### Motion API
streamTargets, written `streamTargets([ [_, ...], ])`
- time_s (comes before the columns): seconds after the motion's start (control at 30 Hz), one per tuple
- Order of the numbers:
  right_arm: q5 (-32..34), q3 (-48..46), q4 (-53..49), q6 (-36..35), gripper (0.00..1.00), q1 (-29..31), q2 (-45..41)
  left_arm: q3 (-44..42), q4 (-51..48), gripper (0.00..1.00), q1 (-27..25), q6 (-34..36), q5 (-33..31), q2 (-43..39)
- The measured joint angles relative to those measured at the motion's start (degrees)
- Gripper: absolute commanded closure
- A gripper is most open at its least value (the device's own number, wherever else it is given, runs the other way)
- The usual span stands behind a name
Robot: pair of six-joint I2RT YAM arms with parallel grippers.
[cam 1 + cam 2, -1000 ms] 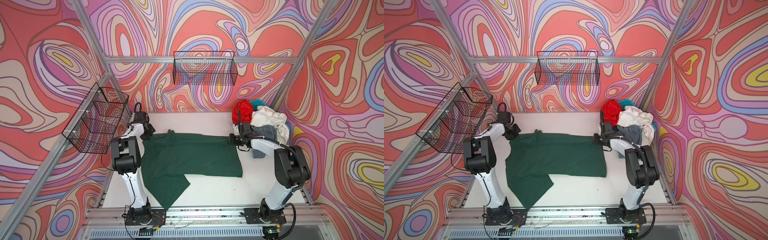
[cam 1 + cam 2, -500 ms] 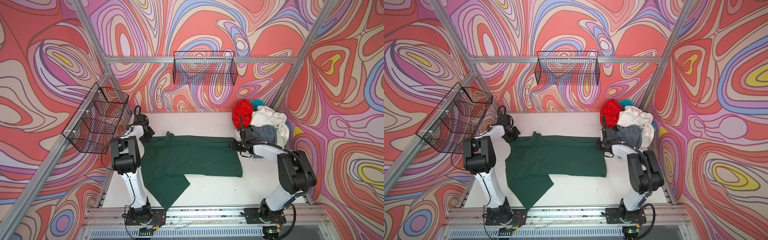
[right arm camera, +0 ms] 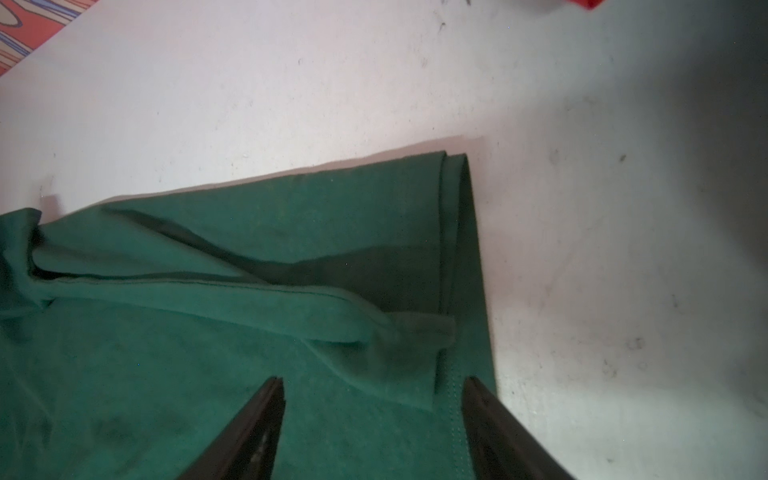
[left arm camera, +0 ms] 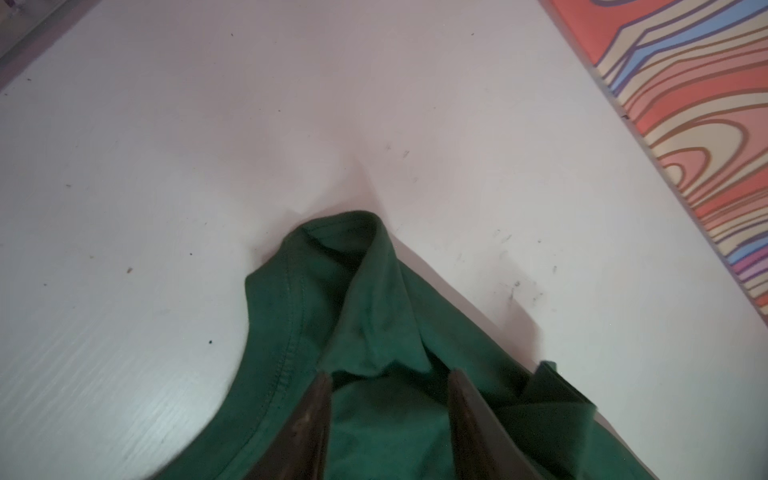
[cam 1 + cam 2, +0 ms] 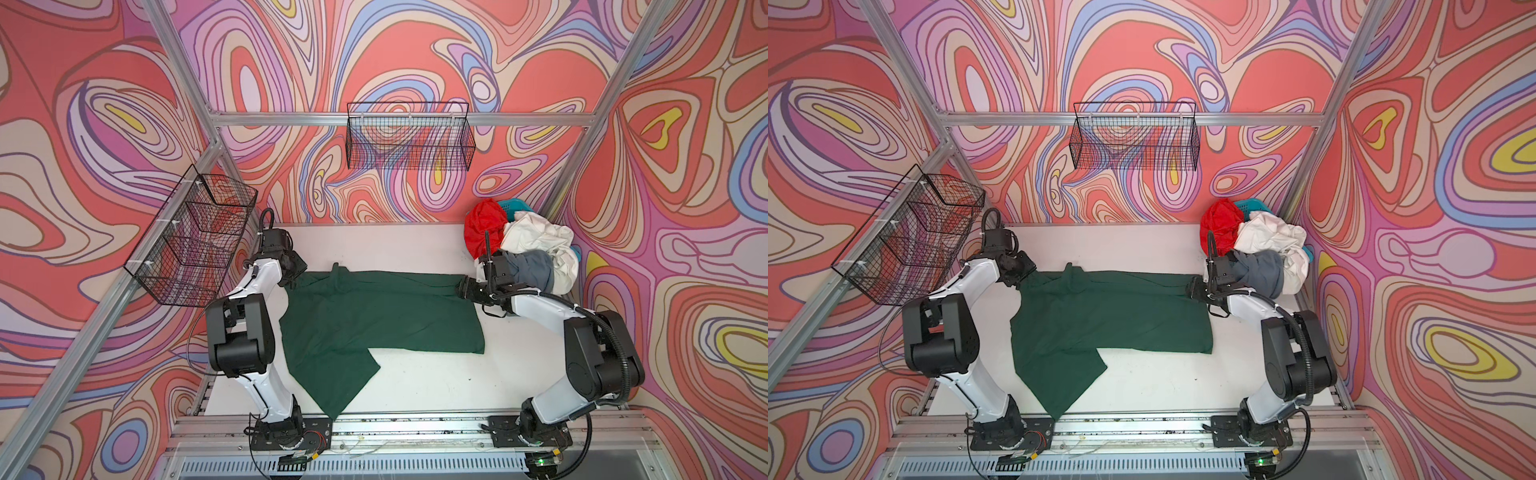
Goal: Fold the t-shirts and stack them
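Top views both show you a black left-wall wire basket [image 5: 191, 241] hung above the left arm, and a far-wall wire basket [image 5: 409, 137] of the same kind. Your left pincer [image 5: 294, 277] sits low at the far left corner of the dark green t-shirt [image 5: 374, 316]. The left wrist view shows its fingers [image 4: 316, 415] moderately parted and gripping nothing, with a stitched edge of cloth lying beneath them.

That shirt lies spread across the middle of the worktop [image 5: 436, 382], with a bunched ridge along its far edge and a pointed flap reaching the near edge. You have bare worktop beyond the shirt's far edge and at the near right.

Your right pincer [image 5: 462, 287] is at the shirt's far right corner. The right wrist view shows it wide, above the hemmed edge and clasping nothing.

In the far right corner a turquoise basket [image 5: 512, 205] is heaped with the red t-shirt [image 5: 482, 228], the off-white t-shirt [image 5: 536, 241] and the grey-blue t-shirt [image 5: 534, 270]. The grey-blue one spills out just behind the right arm's wrist and crowds it.
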Motion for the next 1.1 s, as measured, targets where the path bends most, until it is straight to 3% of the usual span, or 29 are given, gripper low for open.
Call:
streamTargets([
  [0.17,1.36,2.45,-0.02,0.87,0.29,0.0,2.16,1.68,-0.33,0.46,-7.8,2.89,0.59,-0.61],
  [0.37,1.49,2.6,0.09,1.36,0.31,0.0,3.67,10.97,-4.63,0.47,-13.73,6.99,-0.68,8.7],
  [0.53,1.53,2.6,0.07,1.11,0.33,0.0,3.67,18.1,-9.2,0.67,-15.65,9.84,-4.85,16.22],
  [0.63,1.68,2.6,-0.09,0.9,0.36,0.0,3.65,19.76,-10.8,0.9,-16.22,10.95,-6.78,18.21],
  [0.73,1.73,2.6,-0.33,0.79,0.37,0.0,3.65,19.67,-12.2,1.0,-16.79,11.96,-8.83,18.03],
  [0.87,1.68,2.6,-0.55,0.7,0.41,0.0,3.63,15.26,-11.8,1.0,-18.71,13.09,-12.44,14.62],
  [1.03,0.98,2.6,-0.55,0.55,0.44,0.0,3.63,3.63,-10.54,1.0,-22.27,12.52,-15.63,4.39],
  [1.07,0.79,2.6,-0.55,0.57,0.44,0.0,3.63,1.36,-10.25,0.98,-22.86,11.98,-16.37,2.32],
  [1.1,0.57,2.58,-0.55,0.55,0.44,0.0,3.61,-1.14,-9.9,0.89,-23.47,11.32,-17.2,0.13],
])
